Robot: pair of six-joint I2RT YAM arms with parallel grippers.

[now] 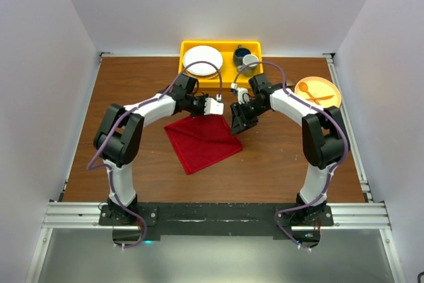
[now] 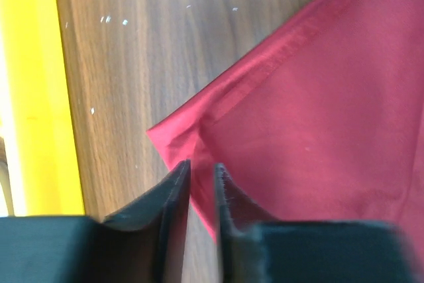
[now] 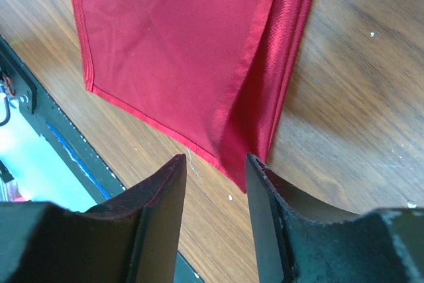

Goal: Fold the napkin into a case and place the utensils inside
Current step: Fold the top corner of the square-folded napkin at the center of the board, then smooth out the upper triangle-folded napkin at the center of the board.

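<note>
The red napkin (image 1: 202,140) lies folded flat on the wood table, one corner pointing to the yellow tray. My left gripper (image 1: 215,106) hovers at its far corner. In the left wrist view the jaws (image 2: 201,167) stand a narrow gap apart over the napkin's (image 2: 318,97) corner edge, with wood showing between them. My right gripper (image 1: 238,122) is at the napkin's right corner. In the right wrist view it (image 3: 215,158) is open, with the layered napkin (image 3: 165,38) corner just ahead of the right finger. Gold utensils (image 1: 317,93) lie crossed on an orange plate (image 1: 334,84) at the far right.
A yellow tray (image 1: 225,44) at the back edge holds a white plate (image 1: 203,59) and two cups (image 1: 242,53). Its wall shows in the left wrist view (image 2: 26,97). The black front rail (image 3: 40,117) shows beyond the napkin in the right wrist view.
</note>
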